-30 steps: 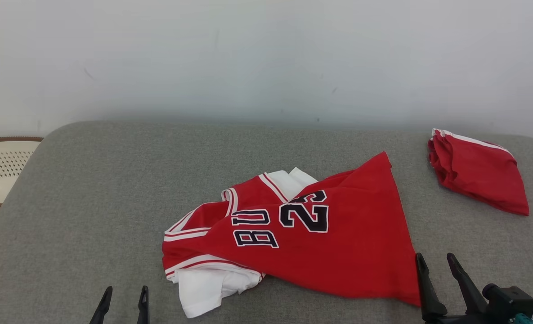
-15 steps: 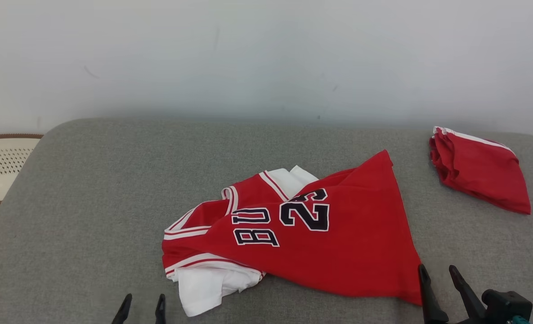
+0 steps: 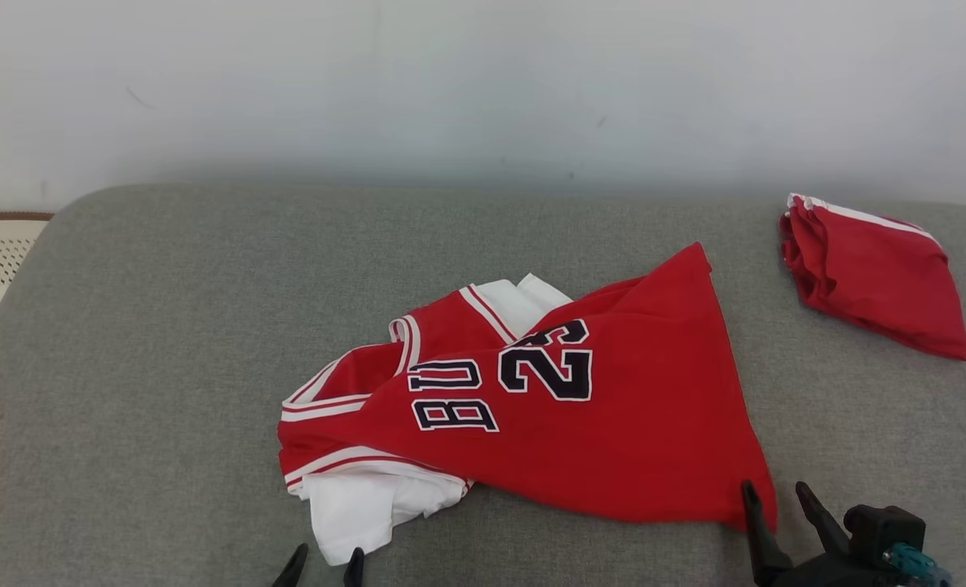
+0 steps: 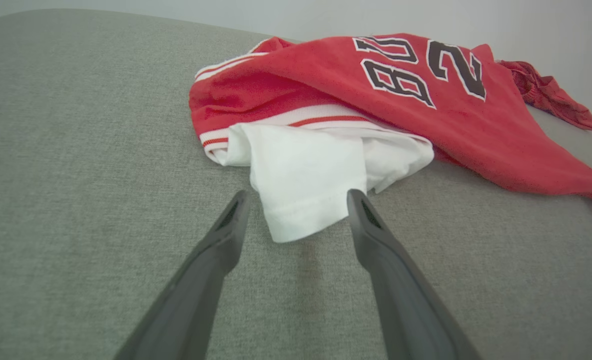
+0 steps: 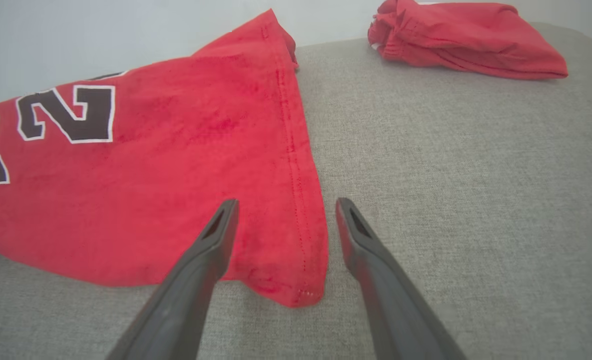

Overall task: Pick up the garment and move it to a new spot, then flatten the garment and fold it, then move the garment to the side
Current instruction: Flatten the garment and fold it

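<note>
Red jersey [image 3: 629, 440] lies crumpled. Both spread: left end effector [image 3: 328, 554] by its sleeve [image 3: 352, 514], right end effector [image 3: 774, 489] by its hem [image 5: 296, 165].

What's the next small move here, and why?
Probably lower both tools a little and close them. The jersey lies crumpled. The open left tool brackets its white sleeve, and the open right tool brackets its red hem corner. Neither grips cloth yet.

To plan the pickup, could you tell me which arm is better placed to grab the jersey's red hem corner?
Right. The right gripper, jaws open, straddles the hem corner; the left gripper is at the white sleeve instead.
</note>
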Controlling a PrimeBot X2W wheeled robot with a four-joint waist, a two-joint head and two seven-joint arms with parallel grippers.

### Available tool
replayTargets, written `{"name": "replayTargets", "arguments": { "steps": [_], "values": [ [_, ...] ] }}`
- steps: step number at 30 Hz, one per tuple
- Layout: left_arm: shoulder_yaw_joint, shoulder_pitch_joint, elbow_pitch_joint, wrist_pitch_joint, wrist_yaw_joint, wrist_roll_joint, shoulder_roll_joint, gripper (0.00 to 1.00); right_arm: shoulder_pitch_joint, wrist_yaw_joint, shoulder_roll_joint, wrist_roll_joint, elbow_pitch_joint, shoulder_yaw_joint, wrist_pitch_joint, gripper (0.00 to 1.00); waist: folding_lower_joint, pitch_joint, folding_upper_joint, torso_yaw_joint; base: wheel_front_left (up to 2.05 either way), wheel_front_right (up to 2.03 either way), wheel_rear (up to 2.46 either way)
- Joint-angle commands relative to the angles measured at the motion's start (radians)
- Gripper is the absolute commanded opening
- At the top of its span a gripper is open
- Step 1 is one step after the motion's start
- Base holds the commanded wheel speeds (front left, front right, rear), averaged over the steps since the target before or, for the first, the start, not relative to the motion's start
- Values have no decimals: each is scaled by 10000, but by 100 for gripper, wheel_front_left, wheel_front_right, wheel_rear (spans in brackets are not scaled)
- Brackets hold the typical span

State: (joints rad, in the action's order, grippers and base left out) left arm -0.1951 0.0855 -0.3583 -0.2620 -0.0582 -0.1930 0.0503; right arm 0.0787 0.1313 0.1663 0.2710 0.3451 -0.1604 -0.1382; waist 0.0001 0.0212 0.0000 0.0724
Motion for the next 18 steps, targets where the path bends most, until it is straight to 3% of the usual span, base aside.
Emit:
{"name": "replayTargets", "arguments": {
  "steps": [1, 15, 16, 17, 18],
  "values": [
    [-63, 152, -182, -40, 61, -19, 16, 100, 125, -12, 15, -134, 180, -39, -37, 100, -1, 201, 0, -77, 0, 0, 0],
    [-380, 1199, -1418, -40, 56, -539, 12, 100, 875, -10, -72, 120, 1926, -440, -135, 100, -1, 807, 0, -87, 0, 0, 0],
    [-465, 1235, -1637, -38, -3, -593, 10, 100, 898, -9, -84, 159, 1990, -494, -157, 88, -1, 802, 0, -89, 0, 0, 0],
    [-506, 1364, -1712, -40, -30, -685, 12, 0, 927, -5, -97, 224, 2051, -563, -200, 37, -1, 797, 0, -88, 0, 0, 0],
    [-542, 1465, -1774, -40, -55, -734, 16, 0, 972, -5, -107, 260, 2081, -634, -253, 8, -1, 787, 0, -91, 0, 0, 0]
  ]
}}
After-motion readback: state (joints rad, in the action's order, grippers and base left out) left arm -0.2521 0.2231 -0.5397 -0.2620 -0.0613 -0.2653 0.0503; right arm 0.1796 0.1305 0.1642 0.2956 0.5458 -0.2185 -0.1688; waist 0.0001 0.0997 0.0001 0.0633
